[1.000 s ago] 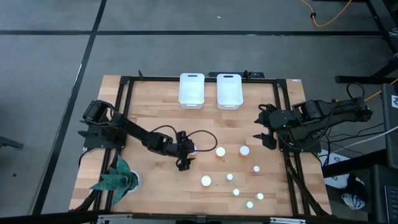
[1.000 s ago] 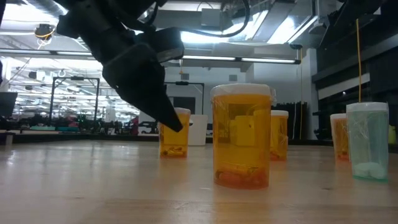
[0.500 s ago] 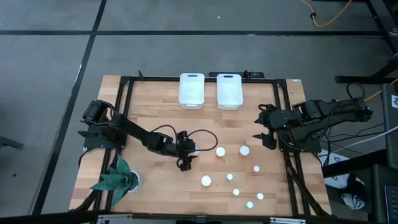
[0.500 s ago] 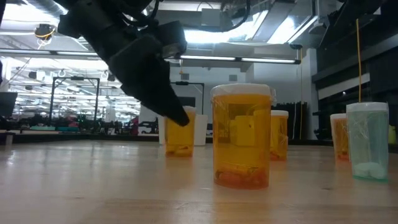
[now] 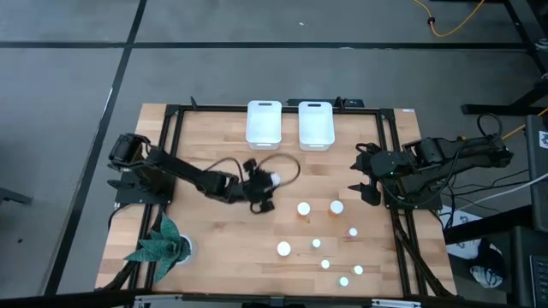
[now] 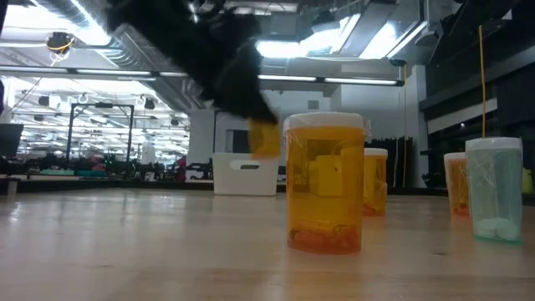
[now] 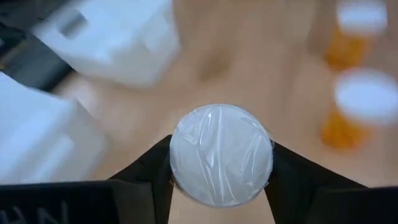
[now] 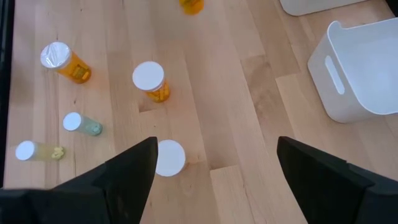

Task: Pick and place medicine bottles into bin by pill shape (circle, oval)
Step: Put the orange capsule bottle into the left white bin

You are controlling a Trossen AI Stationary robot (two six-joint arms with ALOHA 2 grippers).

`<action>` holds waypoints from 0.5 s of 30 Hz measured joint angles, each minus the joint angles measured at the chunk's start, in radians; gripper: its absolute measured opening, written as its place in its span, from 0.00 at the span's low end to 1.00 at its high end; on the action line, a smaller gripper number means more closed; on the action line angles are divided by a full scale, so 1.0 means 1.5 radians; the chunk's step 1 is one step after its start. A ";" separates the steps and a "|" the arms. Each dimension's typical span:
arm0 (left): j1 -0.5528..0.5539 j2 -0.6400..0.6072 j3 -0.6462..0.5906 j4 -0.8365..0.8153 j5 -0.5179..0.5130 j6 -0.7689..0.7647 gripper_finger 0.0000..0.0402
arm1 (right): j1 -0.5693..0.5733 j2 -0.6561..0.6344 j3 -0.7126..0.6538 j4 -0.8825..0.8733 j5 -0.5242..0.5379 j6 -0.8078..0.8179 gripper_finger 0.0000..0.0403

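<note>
My left gripper (image 5: 265, 185) is shut on an orange medicine bottle with a white cap (image 7: 221, 154), held above the table's middle, near two white bins (image 5: 264, 124) (image 5: 315, 124) at the far edge. In the low view the bottle's orange body (image 6: 266, 138) hangs blurred in the air. Other white-capped bottles stand upright on the wood at the near right: larger orange ones (image 5: 303, 208) (image 5: 336, 206) (image 5: 283, 248) and several smaller ones (image 5: 325, 263). My right gripper (image 5: 358, 176) waits open at the table's right, above the wood, with nothing between its fingers (image 8: 130, 168). My left gripper pinches the bottle between its two fingers (image 7: 155, 177) at the cap's rim (image 7: 177, 155), one finger on each side. The fingers come slanting down from the table's left. The bottle is lifted clear of the table, its orange body (image 6: 266, 138) below the fingers.
A large orange bottle (image 6: 324, 184) stands close in the low view, with a pale green one (image 6: 495, 191) at its right. A teal plant (image 5: 163, 248) sits at the near left corner. A black frame (image 5: 171, 128) borders the table. Bare wood lies between the bins and the bottles.
My left gripper has shut on the orange bottle that stood left of the others and lifted it clear of the table. It has gone up and toward the far edge and the bins, tipping closer to level.
</note>
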 joint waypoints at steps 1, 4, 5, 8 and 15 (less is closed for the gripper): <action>0.016 -0.011 0.015 -0.008 -0.001 0.011 0.45 | 0.000 0.000 0.000 0.000 0.000 0.000 0.82; 0.075 -0.042 0.064 -0.057 -0.004 0.047 0.45 | 0.000 0.000 0.000 0.000 0.000 0.000 0.82; 0.098 -0.051 0.080 -0.080 -0.006 0.054 0.45 | 0.000 0.000 0.000 0.000 0.000 0.000 0.82; 0.183 -0.067 0.123 -0.133 0.006 0.087 0.45 | 0.000 0.000 0.000 -0.001 0.000 0.000 0.82; 0.416 -0.039 0.153 -0.159 0.261 0.063 0.45 | 0.000 0.000 0.000 -0.002 0.000 -0.017 0.82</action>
